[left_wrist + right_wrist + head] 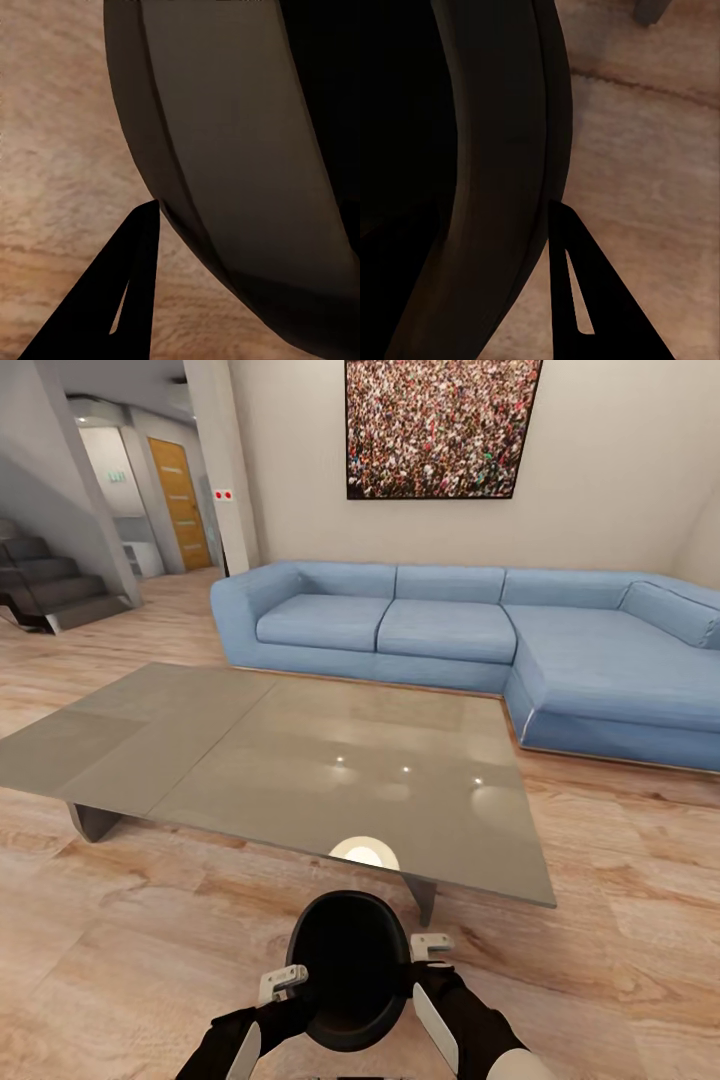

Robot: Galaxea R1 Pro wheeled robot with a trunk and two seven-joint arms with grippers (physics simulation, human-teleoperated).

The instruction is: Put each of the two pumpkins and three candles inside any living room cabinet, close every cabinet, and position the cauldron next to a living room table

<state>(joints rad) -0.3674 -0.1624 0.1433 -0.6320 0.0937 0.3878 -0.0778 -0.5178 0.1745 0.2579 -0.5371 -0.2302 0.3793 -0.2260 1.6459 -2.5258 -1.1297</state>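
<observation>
Living room: light plank floor (150, 950), blue sofa (470, 630) against far wall, crowd picture (440, 425) above, stairs (45, 585) off to the left. Long low grey worktop (250, 750) dead ahead, bare apart from lamp glints. Cauldron (352, 968) held low between both arms, just short of the worktop's near edge and close to one of its legs; whether resting on the floor or hanging clear, cannot tell. Left gripper (283, 983) on one flank of the rim, right gripper (432, 946) on the other. Left wrist view: dark finger (120, 292) tip touching the pot's curved outer wall (225, 150). Right wrist view: finger (585, 300) likewise against the rim band (510, 150). Jaws apparently set about the rim on each side, but the second finger hidden, so true closure not confirmed. Judged handling: rigid, bulky, probably weighty for a single arm; smooth rounded belly likely slippery, offering no flat to pinch. Best purchase at the flared rim, opposite sides, both arms level to stop tipping or rotation. Not fragile by the look of it. Already near enough to the worktop that a gentle set-down would likely satisfy placement.
</observation>
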